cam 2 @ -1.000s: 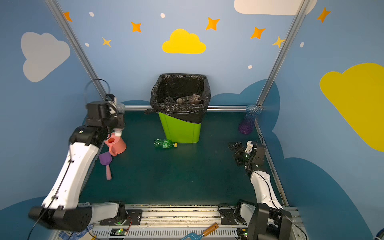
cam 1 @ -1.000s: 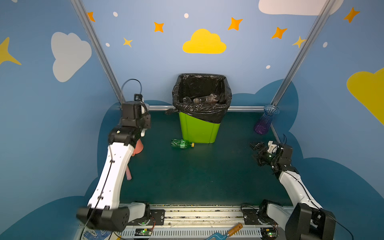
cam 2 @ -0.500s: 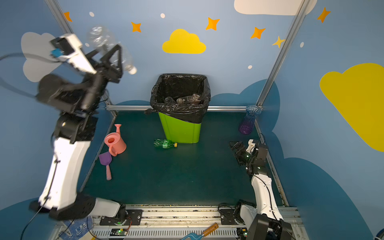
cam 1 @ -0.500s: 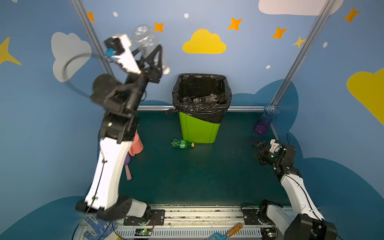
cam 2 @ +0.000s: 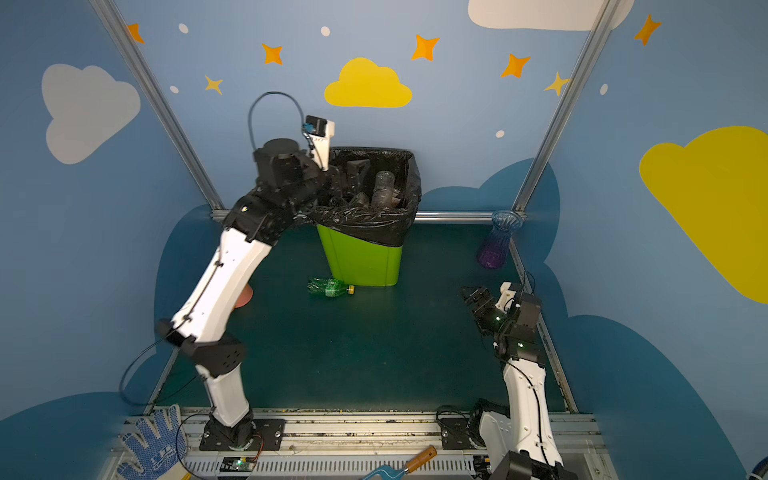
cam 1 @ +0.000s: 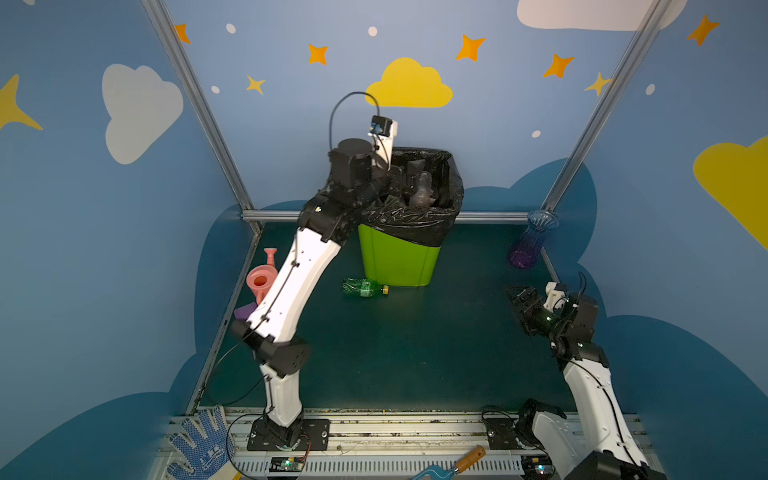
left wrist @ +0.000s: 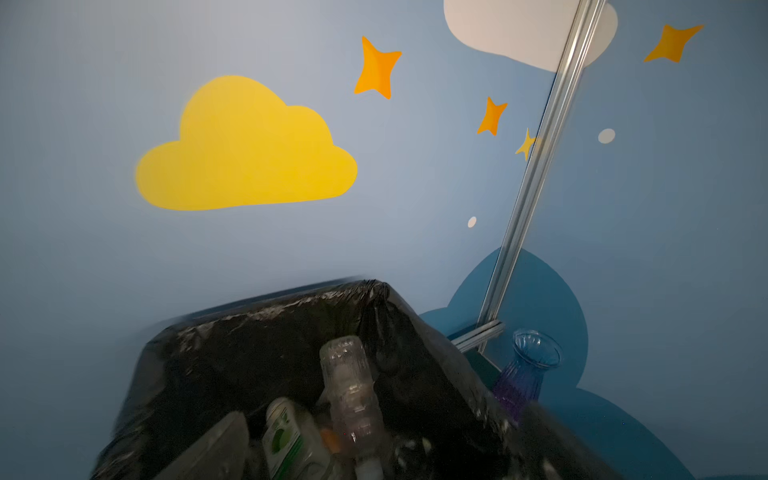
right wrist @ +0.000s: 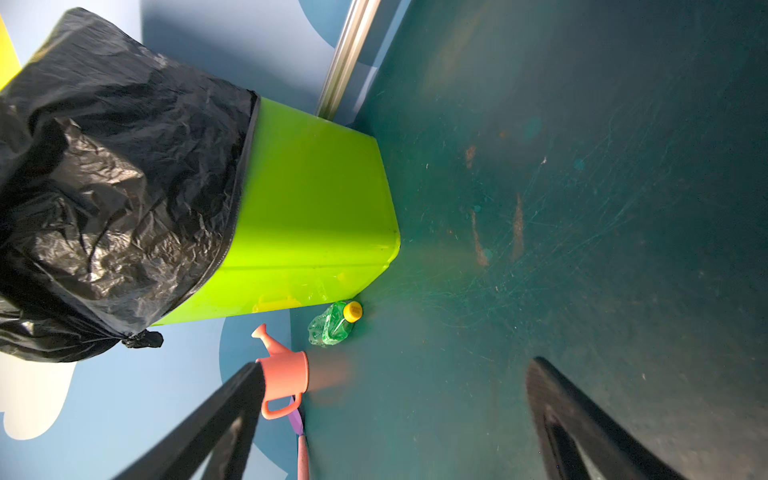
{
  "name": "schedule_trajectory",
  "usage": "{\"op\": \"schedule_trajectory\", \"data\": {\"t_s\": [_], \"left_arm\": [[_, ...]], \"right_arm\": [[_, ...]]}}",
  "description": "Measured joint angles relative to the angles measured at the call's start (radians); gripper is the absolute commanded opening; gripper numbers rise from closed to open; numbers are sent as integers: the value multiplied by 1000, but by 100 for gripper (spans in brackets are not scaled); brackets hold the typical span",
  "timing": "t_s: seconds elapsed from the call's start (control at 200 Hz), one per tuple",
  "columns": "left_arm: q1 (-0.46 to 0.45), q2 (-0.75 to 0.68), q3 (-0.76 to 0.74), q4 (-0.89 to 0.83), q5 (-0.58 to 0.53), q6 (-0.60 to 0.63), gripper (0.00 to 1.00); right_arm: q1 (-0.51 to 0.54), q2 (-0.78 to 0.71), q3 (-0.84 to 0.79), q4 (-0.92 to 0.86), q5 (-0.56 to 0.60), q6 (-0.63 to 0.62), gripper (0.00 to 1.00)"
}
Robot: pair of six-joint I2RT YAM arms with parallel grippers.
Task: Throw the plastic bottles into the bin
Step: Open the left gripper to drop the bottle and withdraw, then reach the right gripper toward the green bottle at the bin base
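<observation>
The lime-green bin (cam 1: 399, 257) (cam 2: 361, 257) (right wrist: 311, 208), lined with a black bag, stands at the back. My left gripper (cam 1: 405, 180) (cam 2: 353, 183) reaches over its left rim, jaws open and empty. A clear plastic bottle (cam 1: 424, 187) (cam 2: 384, 189) (left wrist: 351, 395) stands loose inside the bin among other bottles, one with a white and green label (left wrist: 291, 440). A green bottle with a yellow cap (cam 1: 365, 287) (cam 2: 330, 286) (right wrist: 332, 324) lies on the floor at the bin's front left corner. My right gripper (cam 1: 521, 301) (cam 2: 476, 299) (right wrist: 395, 374) hovers open at the right, empty.
A pink watering can (cam 1: 262, 278) (right wrist: 284, 374) and a purple scoop (cam 1: 245, 309) sit by the left wall, partly behind my left arm. A blue-purple vase (cam 1: 530, 241) (cam 2: 496, 241) (left wrist: 523, 378) stands in the back right corner. A glove (cam 1: 199, 440) and a wooden-handled tool (cam 1: 461, 461) lie on the front rail.
My left arm swung from high at the left down over the bin, its jaws opened, and the clear bottle left them and now sits in the bin. The right arm barely moved.
</observation>
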Motion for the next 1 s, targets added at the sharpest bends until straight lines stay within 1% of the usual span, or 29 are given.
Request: {"op": "schedule_trajectory", "data": {"t_s": [0.05,0.145,0.195,0.25,0.355,0.436,0.506,0.571,0.651,0.731,0.786,0.866,0.931,0.956,1.001], "left_arm": [[0,-167,-208,133,-32,11,100],[6,-417,-519,325,-125,16,100],[21,-513,-646,381,-182,5,100],[64,-611,-788,423,-247,-33,100],[183,-755,-1041,405,-333,-151,100],[278,-850,-1228,330,-371,-262,100],[343,-932,-1364,243,-389,-352,100],[382,-1001,-1458,176,-393,-423,100],[418,-1056,-1537,135,-391,-496,100],[455,-1070,-1584,117,-373,-558,100],[481,-1050,-1600,112,-345,-593,100],[504,-1006,-1603,106,-314,-628,100],[510,-975,-1604,101,-289,-649,100],[513,-964,-1604,100,-279,-656,100],[518,-946,-1604,101,-263,-670,100]], "right_arm": [[4,10,-1,-1,-2,-10,96],[30,19,0,-2,5,-38,96],[65,19,2,-4,19,-57,96],[118,19,8,-6,46,-80,96],[241,29,32,-8,107,-122,95],[356,56,67,-6,177,-169,94],[482,97,108,-8,255,-227,94],[600,147,158,-7,327,-285,94],[764,237,239,-11,427,-375,94],[904,336,325,-16,525,-465,94],[997,417,389,-19,588,-534,94],[1089,523,465,-17,654,-616,95],[1130,573,488,-27,686,-671,95],[1149,607,528,-74,710,-704,95],[1171,695,614,-98,747,-759,95]]}}
